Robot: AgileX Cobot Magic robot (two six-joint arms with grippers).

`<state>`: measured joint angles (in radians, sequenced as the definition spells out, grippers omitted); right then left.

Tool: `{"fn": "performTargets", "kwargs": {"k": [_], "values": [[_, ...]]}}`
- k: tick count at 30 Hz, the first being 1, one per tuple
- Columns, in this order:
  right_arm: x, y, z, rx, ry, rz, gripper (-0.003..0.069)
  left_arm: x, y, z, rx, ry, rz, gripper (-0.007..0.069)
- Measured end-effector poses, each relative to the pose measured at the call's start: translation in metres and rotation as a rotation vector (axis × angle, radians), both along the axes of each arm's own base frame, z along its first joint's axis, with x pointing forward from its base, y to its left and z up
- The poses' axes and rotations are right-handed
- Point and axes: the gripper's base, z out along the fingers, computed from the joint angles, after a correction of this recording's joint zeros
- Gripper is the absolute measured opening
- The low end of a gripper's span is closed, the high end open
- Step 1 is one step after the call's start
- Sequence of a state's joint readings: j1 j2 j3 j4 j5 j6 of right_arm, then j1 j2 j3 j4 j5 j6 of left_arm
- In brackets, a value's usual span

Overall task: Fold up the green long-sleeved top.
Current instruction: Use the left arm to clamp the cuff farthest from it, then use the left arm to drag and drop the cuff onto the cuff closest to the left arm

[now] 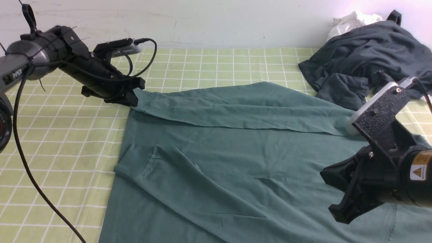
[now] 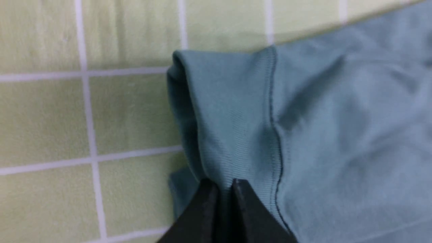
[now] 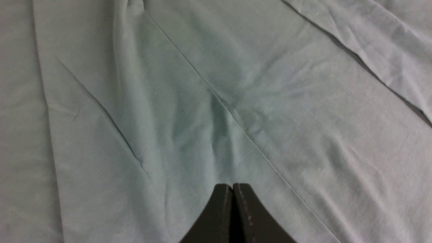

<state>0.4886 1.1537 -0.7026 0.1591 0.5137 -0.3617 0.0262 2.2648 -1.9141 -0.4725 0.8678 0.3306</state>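
The green long-sleeved top (image 1: 236, 162) lies spread out flat on the checked table (image 1: 50, 135). It is soft, light and floppy (it will sag and wrinkle if pulled). The left gripper (image 2: 225, 184) is pinched tight on the sleeve cuff (image 2: 236, 111), a good thick edge to hold. The right gripper (image 3: 233, 185) is closed too, over the top's middle, and seems to hold nothing.

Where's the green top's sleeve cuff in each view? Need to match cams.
Front: cuff upper left, at the tips of the left gripper.
Left wrist: cuff centre frame, pinched in that gripper.
Right wrist: not in it.
Shared landmark: green top, in all three.
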Motion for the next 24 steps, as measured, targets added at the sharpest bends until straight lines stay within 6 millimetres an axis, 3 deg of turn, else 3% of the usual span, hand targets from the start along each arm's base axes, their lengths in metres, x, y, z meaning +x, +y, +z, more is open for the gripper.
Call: {"fn": "performTargets", "kwargs": {"k": [4,8,14,20,24], "values": [[0.000,0.000,0.000,0.000,0.000,0.000,-0.0016,-0.012,0.000,0.037,0.020,-0.036,-0.033,0.0020],[0.000,0.000,0.000,0.000,0.001,0.000,-0.0016,-0.037,-0.005,0.061,0.005,0.093,-0.120,0.0020],[0.000,0.000,0.000,-0.003,0.007,0.001,-0.0016,-0.081,-0.011,0.059,0.074,0.245,-0.151,0.0020],[-0.001,0.000,-0.001,-0.010,0.004,0.009,-0.0016,-0.161,-0.026,0.051,0.173,0.381,-0.167,0.0020],[-0.001,0.000,-0.001,-0.010,0.004,0.009,-0.0016,-0.198,-0.041,0.045,0.203,0.325,-0.172,0.0023]]}}
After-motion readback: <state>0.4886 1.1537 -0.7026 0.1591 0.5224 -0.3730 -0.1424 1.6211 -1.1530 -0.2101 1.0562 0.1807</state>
